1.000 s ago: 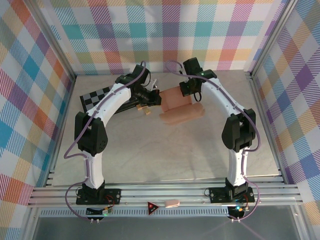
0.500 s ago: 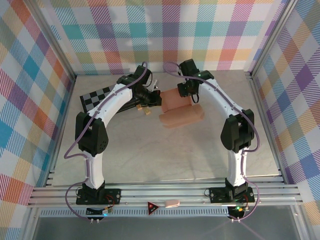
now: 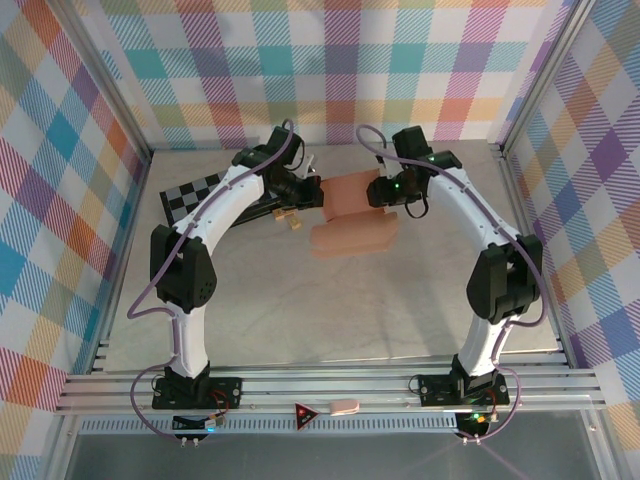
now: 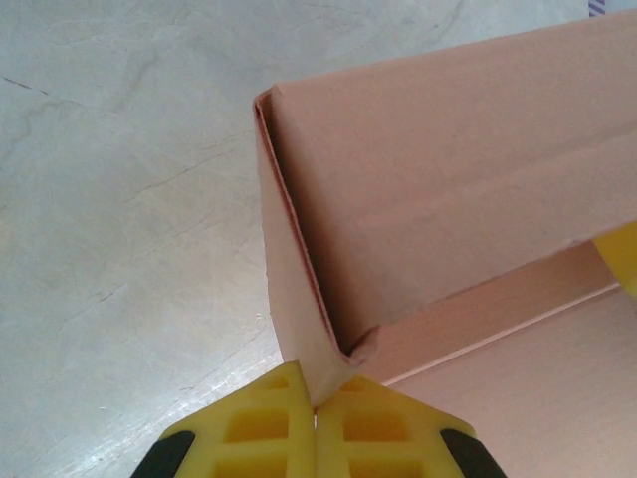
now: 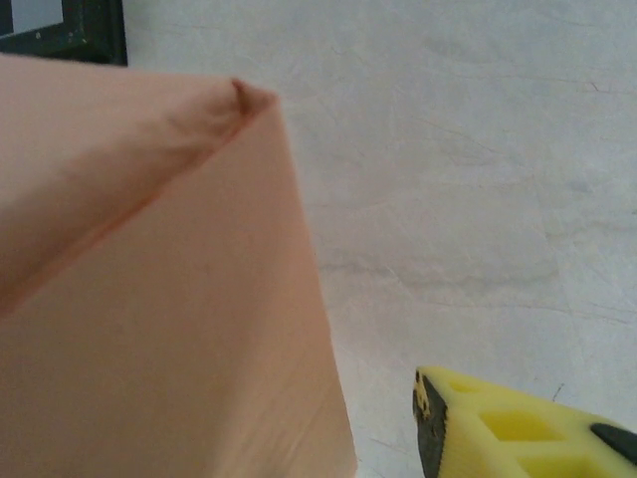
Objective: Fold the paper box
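The paper box (image 3: pixel 352 215) is salmon-orange thin card, partly folded: one panel stands upright, another hangs in the air toward me. My left gripper (image 4: pixel 316 393) pinches its corner fold.

Left wrist view crops the paper box (image 4: pixel 448 169).

Overhead rear view, close wrist views (sharing paper box (image 3: pixel 355 235))
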Robot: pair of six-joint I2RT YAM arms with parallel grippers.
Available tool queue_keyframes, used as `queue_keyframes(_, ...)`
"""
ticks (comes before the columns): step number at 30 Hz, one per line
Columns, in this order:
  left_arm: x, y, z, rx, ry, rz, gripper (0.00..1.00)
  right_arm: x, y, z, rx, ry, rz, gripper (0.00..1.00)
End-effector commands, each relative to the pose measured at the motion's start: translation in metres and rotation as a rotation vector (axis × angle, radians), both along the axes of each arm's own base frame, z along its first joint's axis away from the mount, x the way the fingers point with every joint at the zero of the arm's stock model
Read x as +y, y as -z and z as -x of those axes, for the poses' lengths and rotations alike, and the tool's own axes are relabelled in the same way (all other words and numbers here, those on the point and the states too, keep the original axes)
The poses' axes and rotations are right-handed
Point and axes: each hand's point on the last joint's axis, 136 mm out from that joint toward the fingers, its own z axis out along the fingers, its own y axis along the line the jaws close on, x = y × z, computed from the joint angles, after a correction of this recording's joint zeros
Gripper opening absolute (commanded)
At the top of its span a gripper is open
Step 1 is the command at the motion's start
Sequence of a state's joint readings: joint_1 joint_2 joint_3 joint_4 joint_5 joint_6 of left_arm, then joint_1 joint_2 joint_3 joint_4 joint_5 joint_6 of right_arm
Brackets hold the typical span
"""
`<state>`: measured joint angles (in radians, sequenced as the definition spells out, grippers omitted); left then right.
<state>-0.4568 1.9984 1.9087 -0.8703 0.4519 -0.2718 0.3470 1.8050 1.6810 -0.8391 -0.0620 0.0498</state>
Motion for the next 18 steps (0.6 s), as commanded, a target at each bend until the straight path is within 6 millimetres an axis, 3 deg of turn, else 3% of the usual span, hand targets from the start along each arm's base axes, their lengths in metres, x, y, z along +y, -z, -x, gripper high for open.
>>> queue_keyframes(1,-0.001,-0.007,0.001,0.009,0.001,0.007,0.0,-0.003,-0.011,0.005,-0.025,0.01,0.005,0.45)
queue_keyframes(7,-0.001,-0.007,0.002,0.015,-0.007,-0.013,0.0,-0.01,-0.011,0.001,-0.059,0.042,0.121,0.32)
queue_keyframes(13,-0.012,-0.009,0.006,0.024,-0.018,-0.036,0.0,-0.014,-0.005,-0.006,-0.102,0.101,0.298,0.03)
queue_keyframes(18,-0.014,-0.011,0.007,0.031,-0.047,-0.047,0.0,-0.032,-0.004,-0.013,-0.14,0.185,0.479,0.0)
